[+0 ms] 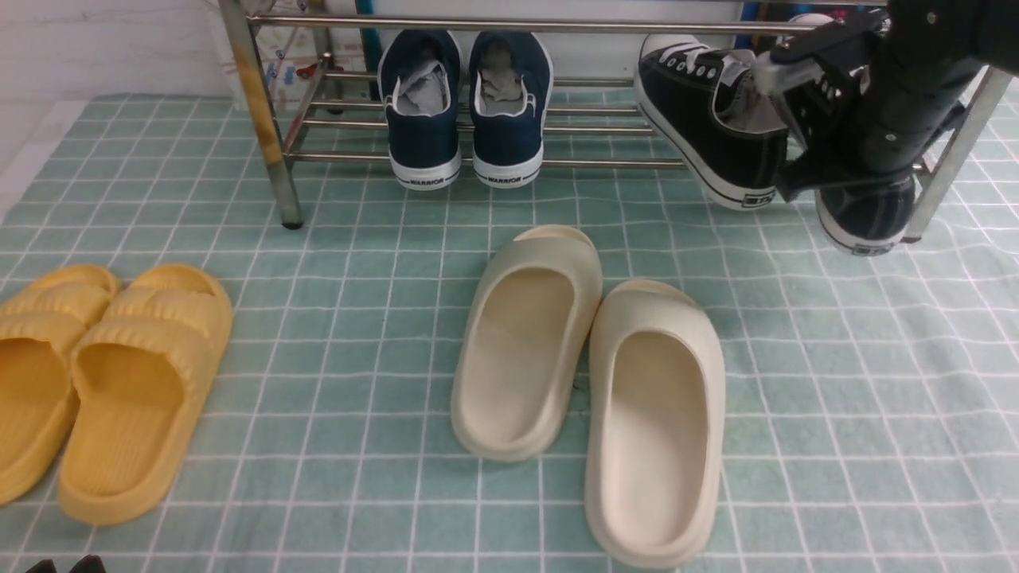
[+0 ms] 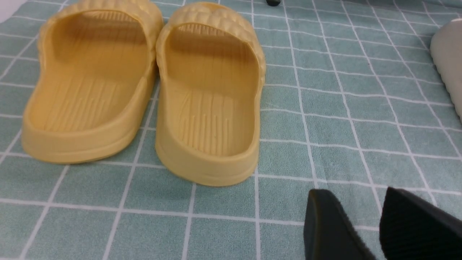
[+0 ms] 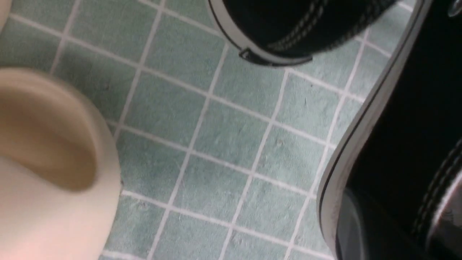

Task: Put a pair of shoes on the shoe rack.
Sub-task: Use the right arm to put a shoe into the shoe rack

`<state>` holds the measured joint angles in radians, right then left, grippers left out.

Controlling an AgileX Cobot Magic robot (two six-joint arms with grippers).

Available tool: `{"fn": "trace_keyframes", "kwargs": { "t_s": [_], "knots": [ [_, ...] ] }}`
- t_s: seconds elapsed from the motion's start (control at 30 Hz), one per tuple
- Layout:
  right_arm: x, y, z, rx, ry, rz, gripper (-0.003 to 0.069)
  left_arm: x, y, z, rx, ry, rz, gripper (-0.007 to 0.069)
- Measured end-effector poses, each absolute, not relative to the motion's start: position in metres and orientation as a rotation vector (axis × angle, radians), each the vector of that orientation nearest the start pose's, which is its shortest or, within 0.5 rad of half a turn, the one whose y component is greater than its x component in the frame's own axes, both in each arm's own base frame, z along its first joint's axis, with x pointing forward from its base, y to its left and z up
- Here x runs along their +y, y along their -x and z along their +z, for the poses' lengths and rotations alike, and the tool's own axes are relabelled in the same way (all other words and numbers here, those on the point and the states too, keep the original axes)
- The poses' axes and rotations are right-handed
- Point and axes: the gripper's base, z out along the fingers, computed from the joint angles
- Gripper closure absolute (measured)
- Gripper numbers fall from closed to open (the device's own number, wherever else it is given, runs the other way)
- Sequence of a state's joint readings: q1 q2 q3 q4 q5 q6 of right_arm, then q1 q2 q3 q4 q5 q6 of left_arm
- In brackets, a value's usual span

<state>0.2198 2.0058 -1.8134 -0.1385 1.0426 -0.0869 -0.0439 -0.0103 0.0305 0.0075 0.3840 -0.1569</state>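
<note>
The shoe rack (image 1: 517, 25) of silver tubes stands at the back. One black sneaker (image 1: 708, 127) of the pair of shoes lies on its lower bars at the right, heel toward me. The second black sneaker (image 1: 864, 219) (image 3: 415, 126) is beside it, mostly hidden by my right arm. Its heel sticks out past the front bar near the right leg. My right gripper (image 1: 812, 119) is shut on this sneaker's side. Whether the shoe rests on the bars I cannot tell. My left gripper (image 2: 364, 216) (image 1: 64, 565) is open and empty, low over the cloth, near the yellow slippers.
Two navy WARRIOR sneakers (image 1: 466, 103) sit on the rack's lower bars, left of the black ones. Cream slippers (image 1: 589, 382) lie mid-floor and yellow slippers (image 1: 95, 374) (image 2: 209, 94) at the near left, all on a green checked cloth (image 1: 358, 278).
</note>
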Motion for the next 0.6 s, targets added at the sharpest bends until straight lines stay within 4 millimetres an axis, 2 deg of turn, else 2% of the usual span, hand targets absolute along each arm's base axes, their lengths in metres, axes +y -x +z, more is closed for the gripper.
{"fn": "trace_keyframes", "kwargs": {
  "t_s": [0.17,0.37,0.6],
  "knots": [
    [0.095,-0.455,0.268,2.687,0.536,-0.077,0.0636,-0.002,-0.052,0.169,1.887,0.102,-0.130,0.0386],
    [0.099,-0.460,0.274,2.695,0.573,-0.019,0.0636,-0.002,-0.052,0.169,1.887,0.102,-0.130,0.0386],
    [0.097,-0.464,0.279,2.668,0.596,-0.028,0.0636,-0.002,-0.052,0.169,1.887,0.102,-0.130,0.0386]
  ]
}}
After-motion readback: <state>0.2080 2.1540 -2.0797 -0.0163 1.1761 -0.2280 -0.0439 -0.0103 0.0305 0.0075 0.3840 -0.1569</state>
